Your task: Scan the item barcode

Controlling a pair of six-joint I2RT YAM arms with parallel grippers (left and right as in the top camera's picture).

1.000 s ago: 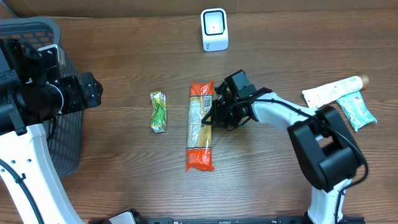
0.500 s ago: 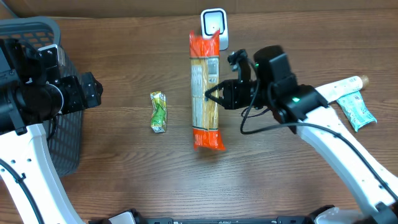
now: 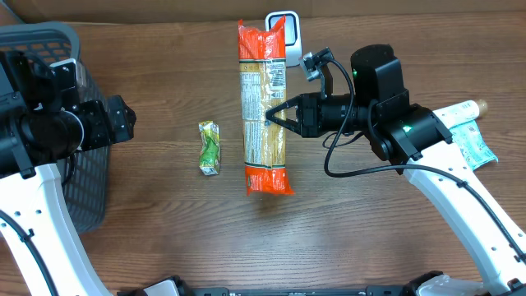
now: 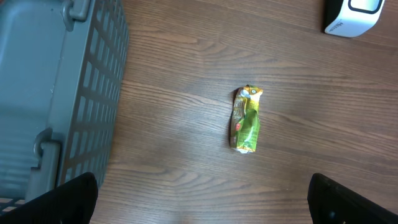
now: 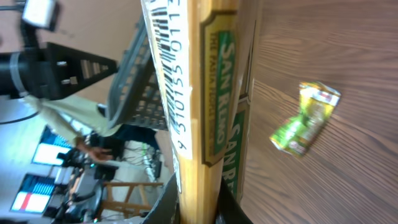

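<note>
Up off the middle of the brown wooden table [image 3: 164, 247] had come the long clear spaghetti packet [image 3: 265, 107] with orange ends. A second before it lay flat there beside a low, folded right arm [image 3: 394, 123]. Now it hung in the air nearer the far edge, its upper end overlapping the scanner.

The grey plastic mesh basket [image 3: 41, 37] sat at the left edge as before. Beside it the left arm [image 3: 57, 127] had not stirred. Its jaws stood wide apart with nothing between them, their dark tips just showing at the bottom corners of the left wrist view.

The right arm reached in from the right edge, raised and stretched out, with its jaws closed on the spaghetti packet at about mid-length. That central hold probably kept the long packet balanced. It also left the printed barcode [image 5: 165, 56], which ran along one narrow side in the right wrist view, clear of the jaws.

The small white box-shaped barcode scanner [image 3: 292, 37] stood upright at the far edge, where it had been. The packet seemed to be on its way to it, though whether the barcode faced the scanner's window could not be told.

A white tube [image 3: 456, 113] and a teal sachet [image 3: 481, 152] lay at the right edge, now partly hidden by the arm. The small green snack wrapper [image 3: 210, 148] lay on the table well apart from the packet, towards the left edge, and had not been touched.
</note>
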